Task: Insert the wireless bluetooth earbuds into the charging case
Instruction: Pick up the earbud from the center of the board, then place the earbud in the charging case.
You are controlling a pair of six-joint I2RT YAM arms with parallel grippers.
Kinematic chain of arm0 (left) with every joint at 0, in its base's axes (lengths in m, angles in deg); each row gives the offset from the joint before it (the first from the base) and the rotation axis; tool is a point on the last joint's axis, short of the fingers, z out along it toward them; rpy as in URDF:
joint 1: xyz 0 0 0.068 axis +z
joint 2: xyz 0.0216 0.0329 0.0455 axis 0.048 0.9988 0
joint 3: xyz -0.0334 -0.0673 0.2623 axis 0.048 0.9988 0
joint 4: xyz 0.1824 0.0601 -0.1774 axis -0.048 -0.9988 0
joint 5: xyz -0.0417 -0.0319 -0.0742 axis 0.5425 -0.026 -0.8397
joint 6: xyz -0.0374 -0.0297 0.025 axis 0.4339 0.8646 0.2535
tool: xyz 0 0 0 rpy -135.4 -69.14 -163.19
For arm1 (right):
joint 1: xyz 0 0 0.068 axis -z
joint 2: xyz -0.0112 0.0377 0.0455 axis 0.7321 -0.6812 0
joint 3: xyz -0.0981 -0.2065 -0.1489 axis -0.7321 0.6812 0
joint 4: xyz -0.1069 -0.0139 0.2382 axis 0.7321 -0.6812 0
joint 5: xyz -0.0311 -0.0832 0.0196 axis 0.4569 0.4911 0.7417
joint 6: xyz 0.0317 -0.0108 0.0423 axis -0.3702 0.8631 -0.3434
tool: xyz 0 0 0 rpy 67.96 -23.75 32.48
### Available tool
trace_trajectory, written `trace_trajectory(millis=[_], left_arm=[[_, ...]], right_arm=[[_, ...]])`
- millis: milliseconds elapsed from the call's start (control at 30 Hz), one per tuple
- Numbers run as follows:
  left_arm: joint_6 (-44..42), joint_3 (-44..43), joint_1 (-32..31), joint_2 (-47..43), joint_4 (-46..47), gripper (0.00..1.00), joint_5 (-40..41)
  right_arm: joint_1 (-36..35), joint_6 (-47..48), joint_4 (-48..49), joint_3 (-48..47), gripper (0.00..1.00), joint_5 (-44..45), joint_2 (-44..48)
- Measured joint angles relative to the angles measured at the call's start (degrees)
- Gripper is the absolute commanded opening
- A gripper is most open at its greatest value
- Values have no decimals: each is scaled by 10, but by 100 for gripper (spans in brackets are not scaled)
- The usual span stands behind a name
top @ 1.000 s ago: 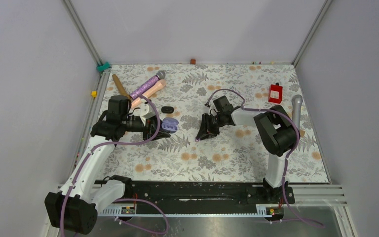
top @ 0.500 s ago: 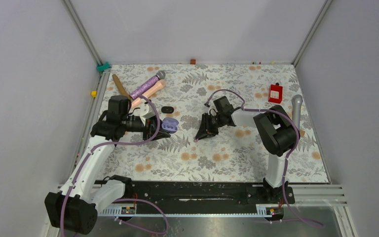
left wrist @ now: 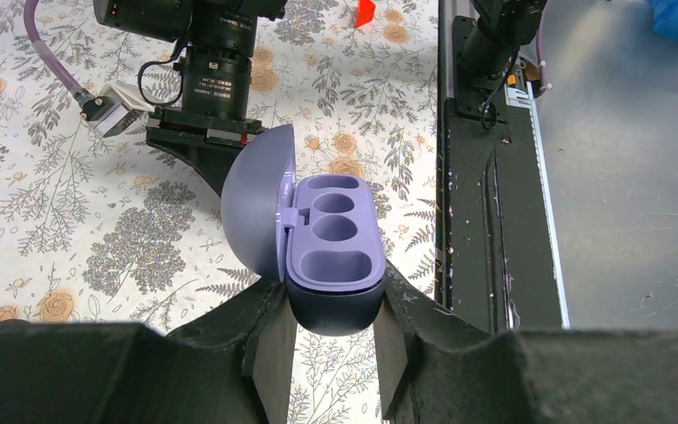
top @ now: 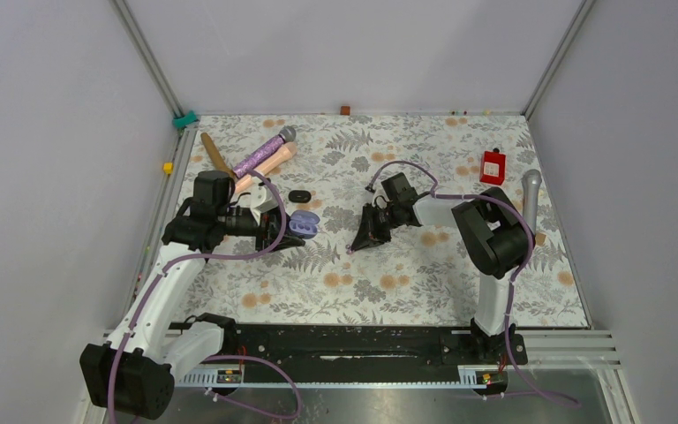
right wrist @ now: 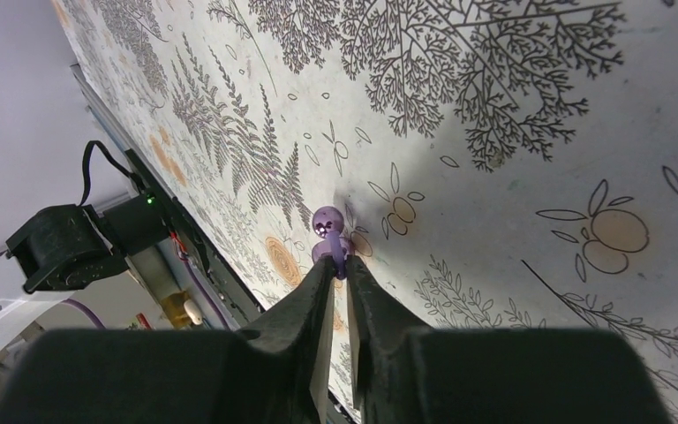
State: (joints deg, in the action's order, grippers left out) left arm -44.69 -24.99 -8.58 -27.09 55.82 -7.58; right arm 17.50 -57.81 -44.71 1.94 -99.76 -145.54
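— Since a second ago my right end effector point(right wrist: 340, 265) narrows; it seems to pinch the purple earbud point(right wrist: 327, 231) lying on the surface point(right wrist: 538, 106).
— And left?
— My left end effector point(left wrist: 334, 322) clamps the open charging case point(left wrist: 335, 231).

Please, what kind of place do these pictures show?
Probably a robot test cell in a laboratory: plain grey walls on a metal frame enclose a flowered table, and the left arm and right arm are bolted to a rail at its edge.
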Motion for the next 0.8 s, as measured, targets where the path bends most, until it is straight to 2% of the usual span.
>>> trace_trajectory(millis=[167,433,567,800], left_arm=[[0,0,0,0,0,0,-2],[0,0,0,0,0,0,-3],[0,0,0,0,0,0,-6],[3,0,0,17,0,0,-21]], right_arm=[[0,13,-1,0,1,2,0],[0,74,-49,-27,1,5,24],[0,135,-92,-51,1,12,90],[-1,273,-165,-101,1,58,268]])
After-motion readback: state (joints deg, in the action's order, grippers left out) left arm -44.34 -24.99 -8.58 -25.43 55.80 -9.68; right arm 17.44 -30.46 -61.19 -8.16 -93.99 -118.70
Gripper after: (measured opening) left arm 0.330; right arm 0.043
